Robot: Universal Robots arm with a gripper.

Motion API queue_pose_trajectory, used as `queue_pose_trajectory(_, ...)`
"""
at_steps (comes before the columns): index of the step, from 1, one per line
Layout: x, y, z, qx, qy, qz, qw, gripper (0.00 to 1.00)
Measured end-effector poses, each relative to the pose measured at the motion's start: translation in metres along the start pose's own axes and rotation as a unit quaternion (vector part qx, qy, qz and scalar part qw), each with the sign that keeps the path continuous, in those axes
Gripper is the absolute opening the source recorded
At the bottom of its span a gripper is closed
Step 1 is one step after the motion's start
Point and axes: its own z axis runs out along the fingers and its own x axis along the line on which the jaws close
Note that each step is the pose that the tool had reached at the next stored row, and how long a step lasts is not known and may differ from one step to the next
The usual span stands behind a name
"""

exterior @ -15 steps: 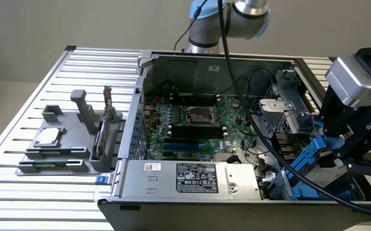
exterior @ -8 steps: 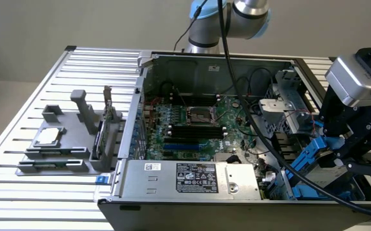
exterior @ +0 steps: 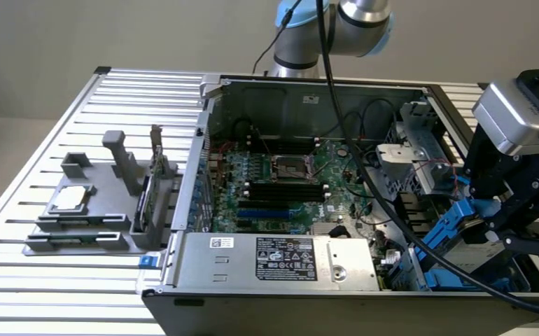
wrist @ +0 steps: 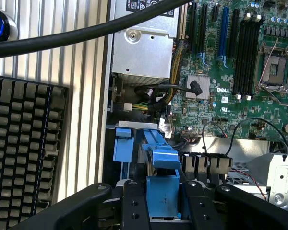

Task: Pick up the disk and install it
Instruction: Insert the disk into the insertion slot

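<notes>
Gripper [wrist: 163, 203] clamping the disk [exterior: 457, 225] by its blue rail, hanging over the drive bay [exterior: 442, 278], black cable [wrist: 86, 33] crossing nearby, power supply [exterior: 279, 260] sitting beside.

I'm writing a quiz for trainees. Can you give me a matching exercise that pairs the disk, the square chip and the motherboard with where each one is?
Things:
1. the disk
2. square chip
3. motherboard

Places:
a. on the grey holder outside the case
b. flat inside the case
c. gripped in the claw

Pairs: 1-c, 2-a, 3-b
</notes>
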Motion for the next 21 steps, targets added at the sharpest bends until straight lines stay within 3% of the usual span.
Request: queue_pose_trajectory(21, 0.0000, 0.0000, 0.0000, 0.0000, 0.0000, 0.000, 1.0000, 0.32)
